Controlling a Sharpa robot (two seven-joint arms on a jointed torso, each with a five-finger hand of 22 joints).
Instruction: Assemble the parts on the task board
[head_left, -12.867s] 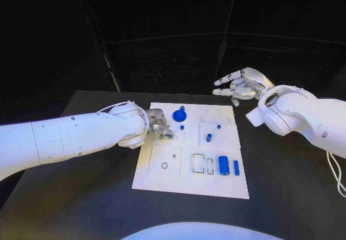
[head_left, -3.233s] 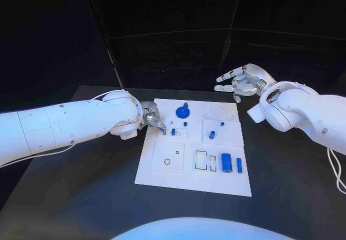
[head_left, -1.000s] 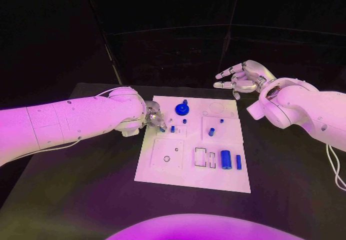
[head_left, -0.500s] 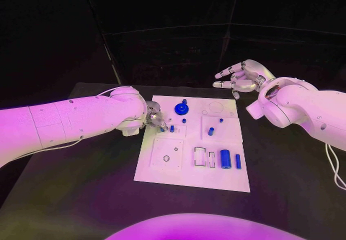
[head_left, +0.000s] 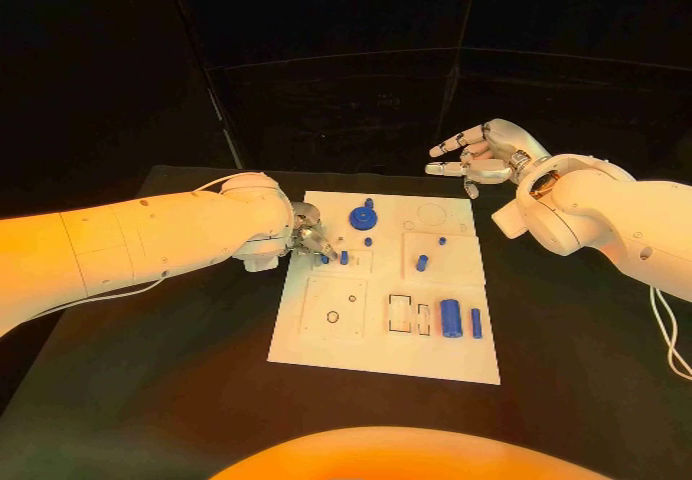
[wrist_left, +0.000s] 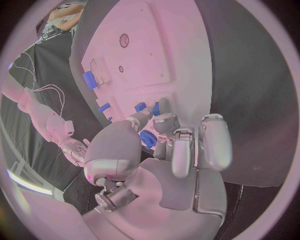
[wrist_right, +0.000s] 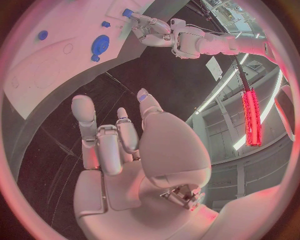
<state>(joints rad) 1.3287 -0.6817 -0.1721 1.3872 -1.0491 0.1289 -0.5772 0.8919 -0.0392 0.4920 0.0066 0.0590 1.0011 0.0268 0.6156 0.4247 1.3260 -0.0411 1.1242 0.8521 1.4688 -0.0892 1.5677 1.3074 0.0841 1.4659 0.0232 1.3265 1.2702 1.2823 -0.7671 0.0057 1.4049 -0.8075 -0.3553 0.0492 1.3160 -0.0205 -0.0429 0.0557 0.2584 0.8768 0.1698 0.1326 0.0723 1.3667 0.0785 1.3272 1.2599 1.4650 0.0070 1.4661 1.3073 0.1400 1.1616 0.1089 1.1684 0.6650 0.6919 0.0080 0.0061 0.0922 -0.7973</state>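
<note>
Head view. Task board (head_left: 378, 352) lying flat in the middle of the black table (head_left: 159, 400), presumably so both arms can reach it. Left hand (head_left: 309, 240) hovering low at the board's far-left edge, fingers curled in towards a small blue peg (head_left: 343, 257) standing just inside that edge; whether the fingertips actually grip the peg cannot be told from here. Probably seating that peg in its socket. Round blue knob (head_left: 364, 217) standing near the board's far edge, just beyond the left hand. Short blue pin (head_left: 421, 264) standing near the board's centre. Blue cylinder (head_left: 450, 318) and a thinner blue bar (head_left: 475, 322) lying side by side toward the board's near-right corner, apparently waiting their turn. Right hand (head_left: 479, 152) raised well beyond the board's far-right corner, fingers spread, holding nothing: likely parked clear of the work.

Left wrist view. Left hand (wrist_left: 169, 145) close over the board (wrist_left: 153, 45), fingertips gathered round a blue piece (wrist_left: 149, 138); looks like a pinch, not certain.

Right wrist view. Right hand (wrist_right: 119, 145) open and empty, well off the board (wrist_right: 44, 80); left hand (wrist_right: 150, 27) at the board's edge.
</note>
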